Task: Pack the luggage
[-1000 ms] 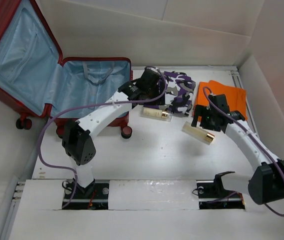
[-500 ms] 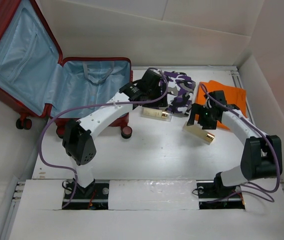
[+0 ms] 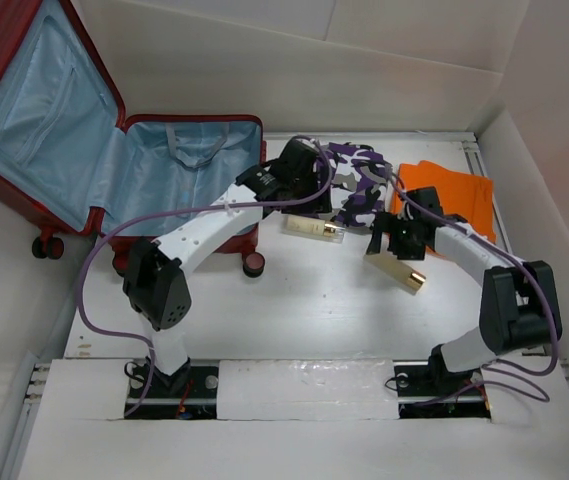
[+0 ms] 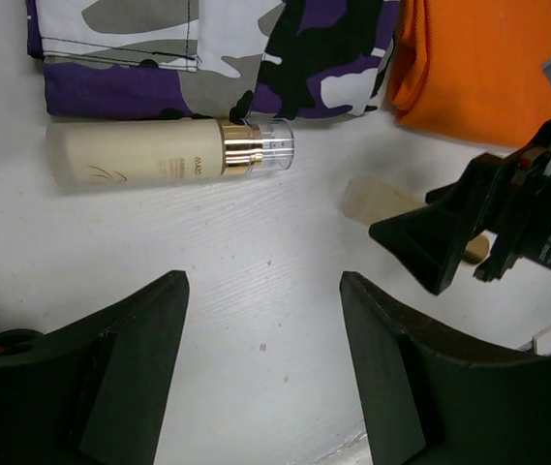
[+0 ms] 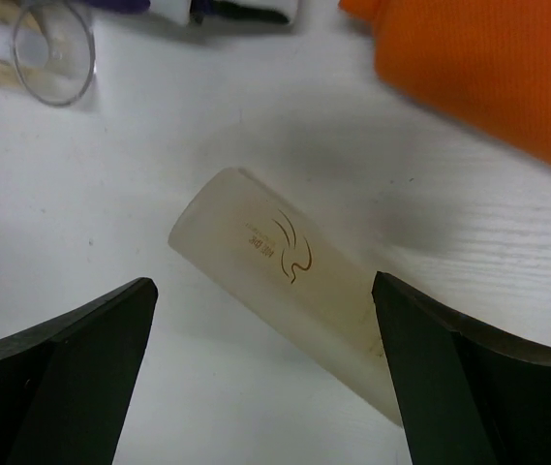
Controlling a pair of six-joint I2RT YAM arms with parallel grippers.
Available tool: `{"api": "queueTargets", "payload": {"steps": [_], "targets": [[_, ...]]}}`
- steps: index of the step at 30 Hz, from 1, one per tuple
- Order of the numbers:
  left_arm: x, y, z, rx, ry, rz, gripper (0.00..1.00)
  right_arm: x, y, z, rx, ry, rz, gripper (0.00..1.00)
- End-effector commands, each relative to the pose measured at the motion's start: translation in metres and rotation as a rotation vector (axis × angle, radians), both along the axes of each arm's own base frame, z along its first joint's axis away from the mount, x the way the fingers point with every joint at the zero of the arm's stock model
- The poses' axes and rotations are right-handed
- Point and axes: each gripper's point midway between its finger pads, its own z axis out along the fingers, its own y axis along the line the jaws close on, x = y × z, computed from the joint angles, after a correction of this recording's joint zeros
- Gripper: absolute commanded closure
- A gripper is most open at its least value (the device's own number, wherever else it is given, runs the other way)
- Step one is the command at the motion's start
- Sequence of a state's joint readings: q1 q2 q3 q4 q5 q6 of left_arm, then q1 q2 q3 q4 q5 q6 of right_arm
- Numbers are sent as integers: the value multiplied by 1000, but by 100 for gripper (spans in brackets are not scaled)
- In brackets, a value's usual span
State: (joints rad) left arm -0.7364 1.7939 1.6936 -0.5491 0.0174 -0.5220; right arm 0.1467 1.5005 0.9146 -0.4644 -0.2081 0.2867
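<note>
Your luggage (image 3: 94, 140) sits at the far left of the table (image 3: 314, 310), lying wide open. One half lies flat with its light blue lining facing up, and the other half is tilted up and out to the left. The dark wheels are on the near side.

Your left gripper (image 4: 263, 291) is spread open with nothing between its fingers. It hangs over bare tabletop just to the right of the luggage. In the left wrist view, a cream bottle with a gold collar and clear cap (image 4: 149, 152) lies on its side just beyond the fingertips. The cap points right. The bottle rests along the near edge of a folded purple, grey and white camouflage cloth (image 4: 217, 48), though you cannot tell if the two touch.

Your right gripper (image 5: 263, 291) is also open. Its two fingers stand on either side of a second cream bottle (image 5: 285, 291), which lies slanted on the table. In the right wrist view, there is a gap on the left, but the right finger overlaps the bottle. From above, this bottle's gold end points toward the near right.

A folded orange cloth (image 3: 454, 195) lies to the right of the camouflage cloth, behind the right gripper. Both bottles and both cloths are on the table outside the luggage.
</note>
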Motion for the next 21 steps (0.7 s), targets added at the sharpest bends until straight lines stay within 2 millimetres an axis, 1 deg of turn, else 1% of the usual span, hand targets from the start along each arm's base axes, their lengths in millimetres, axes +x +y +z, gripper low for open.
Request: {"api": "queueTargets", "payload": {"steps": [1,2,3,4,6,8,9,11,12,14,15,16,17,18,19,20,21], "targets": [[5,9,26,-63,-44,24,39,-22,19,-8,25,46,41,0],[5,9,26,-63,-44,24,39,-31,22,-13,26,78,38,0],[6,10,26,-58,-48,31,39,-32,28,-11,22,69,48,0],[6,10,26,-58,-48,31,39,-40,28,-17,9,93,45,0],[9,12,25,-48,-57,46,39,-51,39,-16,13,104,50,0],[9,12,33,-60,-71,46,39,-60,42,-23,-9,125,49,1],[10,13,33,-55,-76,54,39,-63,43,-24,-17,135,35,2],[9,15,40,-55,-87,48,39,-65,47,-25,-41,130,33,5],[12,15,46,-59,-102,56,39,-64,47,-25,-41,132,13,9],[14,16,56,-67,-122,65,39,-68,51,-29,-55,141,24,15],[14,16,59,-67,-122,65,39,-69,49,-35,-71,161,7,24],[19,20,67,-53,-153,85,39,-69,50,-36,-77,159,5,30],[21,23,77,-60,-178,100,39,-71,51,-40,-93,169,11,34],[22,26,81,-52,-185,111,39,-68,52,-37,-89,159,11,40],[27,33,90,-65,-201,131,39,-69,52,-41,-95,173,11,58],[32,37,98,-77,-215,145,39,-71,51,-45,-111,179,15,65],[38,53,110,-101,-226,170,39,-65,54,-41,-102,160,15,71]]}}
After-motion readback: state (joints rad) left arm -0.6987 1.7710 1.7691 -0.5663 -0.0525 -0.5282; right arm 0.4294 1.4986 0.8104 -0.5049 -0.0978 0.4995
